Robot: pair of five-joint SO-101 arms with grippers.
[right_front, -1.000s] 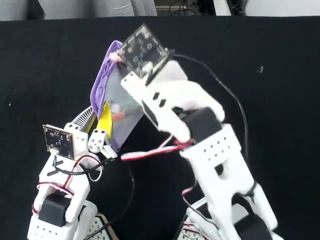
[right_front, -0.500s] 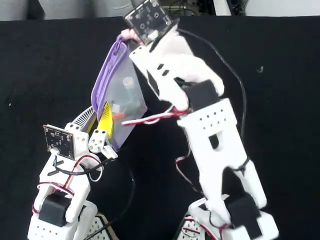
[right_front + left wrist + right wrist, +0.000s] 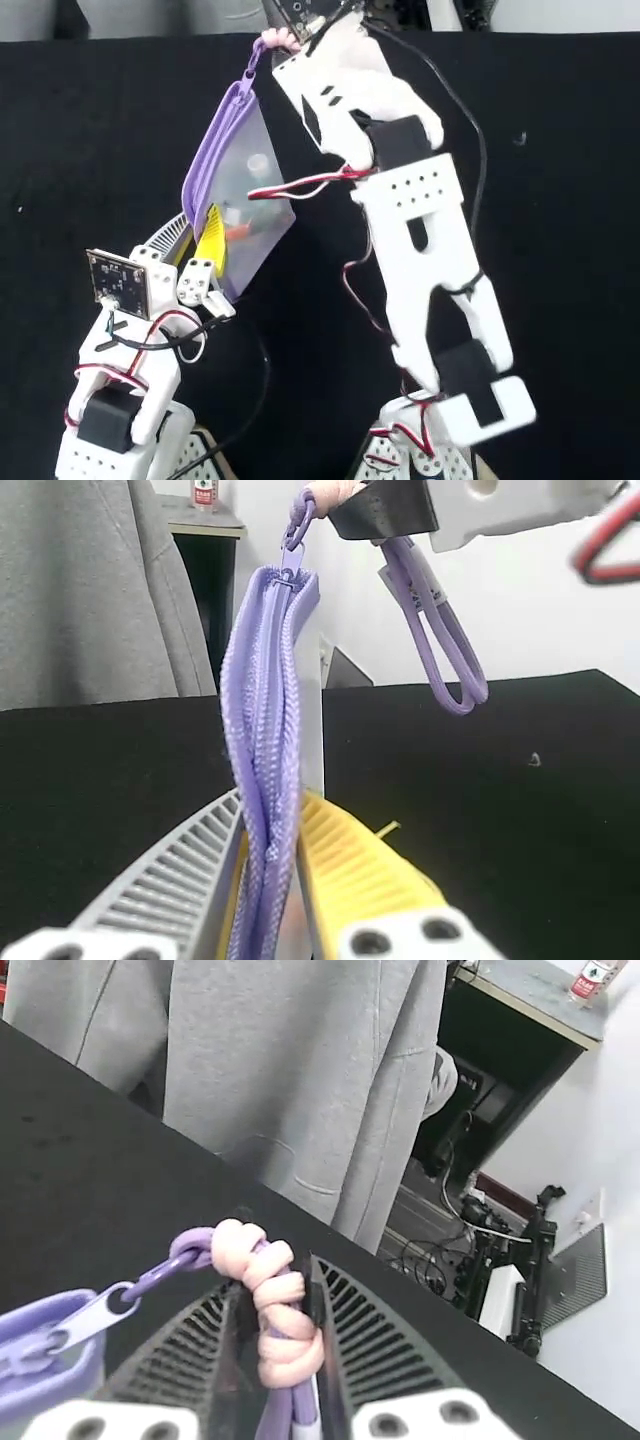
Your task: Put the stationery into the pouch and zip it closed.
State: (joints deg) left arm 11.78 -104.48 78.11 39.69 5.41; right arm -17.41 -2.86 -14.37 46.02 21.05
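A clear pouch [image 3: 250, 200] with a purple zipper edge [image 3: 265, 730] hangs stretched between both grippers above the black table. Inside it I see a small white item [image 3: 258, 163] and an orange piece [image 3: 236, 232]. My left gripper [image 3: 205, 260] is shut on the pouch's near end, and the zipper tape runs between its grey and yellow fingers [image 3: 345, 865]. My right gripper [image 3: 287, 42] at the far end is shut on the pink cord [image 3: 272, 1305] tied to the zipper pull [image 3: 95, 1315]. A purple loop strap [image 3: 440, 640] dangles beside it.
The black table [image 3: 560, 200] spreads out on all sides. Red and white cables [image 3: 300, 188] from the right arm hang across the pouch. Grey cloth [image 3: 300, 1070] and a dark shelf stand past the far edge.
The right arm has stretched toward the far edge, drawing the pink cord and zipper pull along the pouch's top. The pouch now hangs longer and tauter. The left arm has stayed put.
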